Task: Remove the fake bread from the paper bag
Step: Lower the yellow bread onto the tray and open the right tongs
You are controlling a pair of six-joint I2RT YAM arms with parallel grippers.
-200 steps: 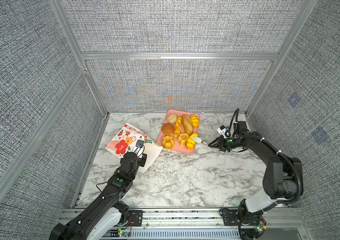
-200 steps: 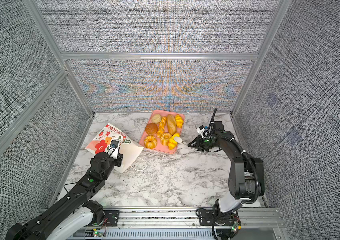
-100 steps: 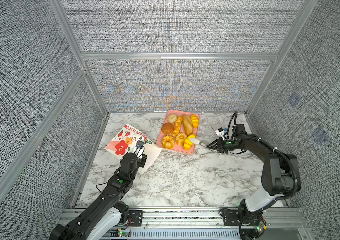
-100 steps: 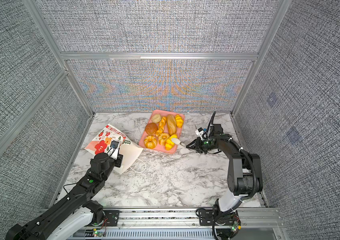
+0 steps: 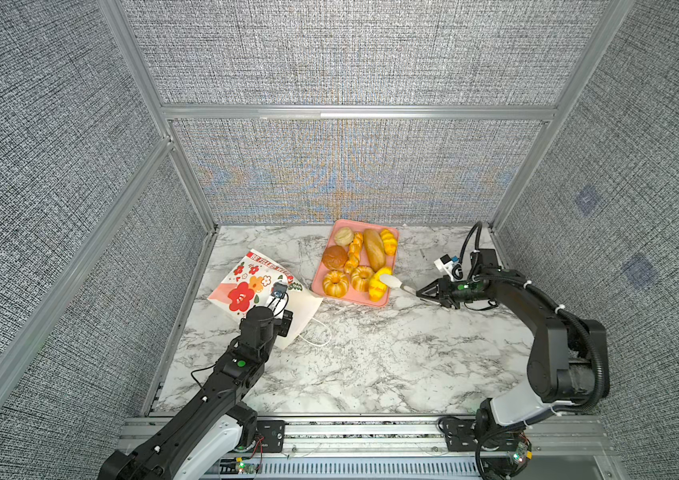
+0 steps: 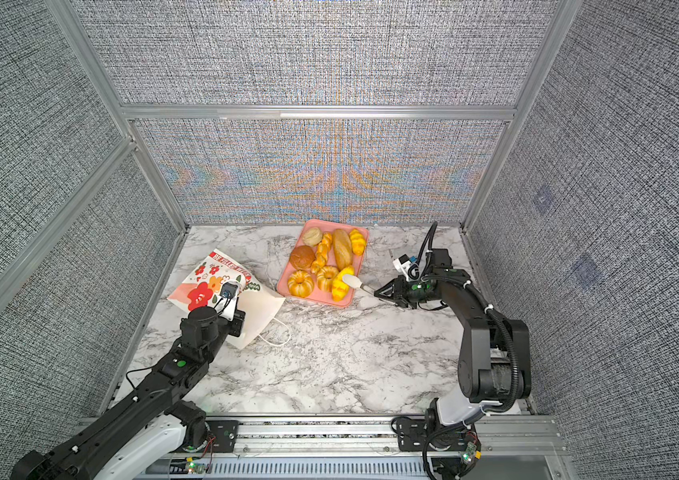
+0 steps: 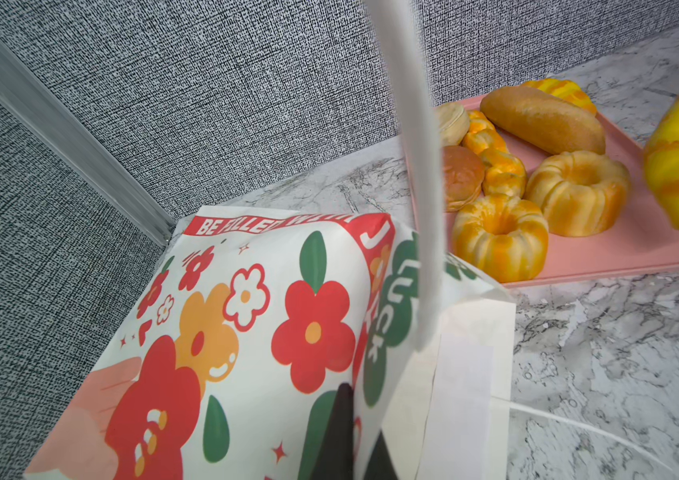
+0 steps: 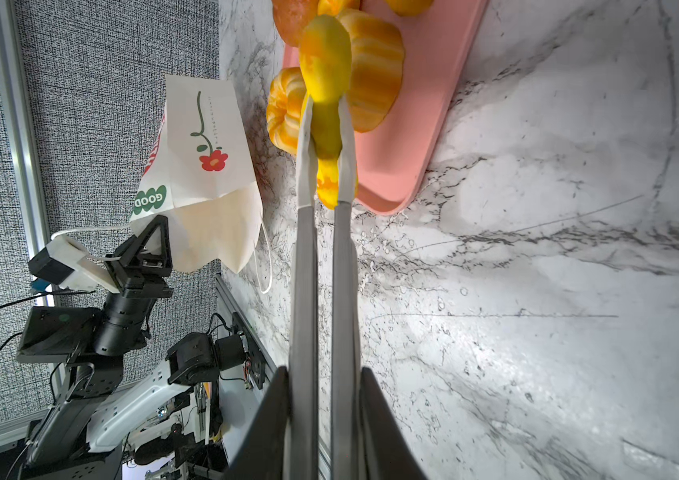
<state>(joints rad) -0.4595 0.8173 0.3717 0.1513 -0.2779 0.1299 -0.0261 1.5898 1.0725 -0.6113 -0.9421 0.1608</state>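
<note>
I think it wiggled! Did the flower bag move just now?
Yes. The bag has shifted slightly, its banner end a little farther from the tray.

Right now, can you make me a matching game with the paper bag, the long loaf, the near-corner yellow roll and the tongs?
Things:
1 paper bag
2 long loaf
3 near-corner yellow roll
4 tongs

Places:
A in the right hand
B lying untouched on the pink tray
C pinched by the left hand
D squeezed between the tong tips

Pairs: 1-C, 2-B, 3-D, 4-A
</note>
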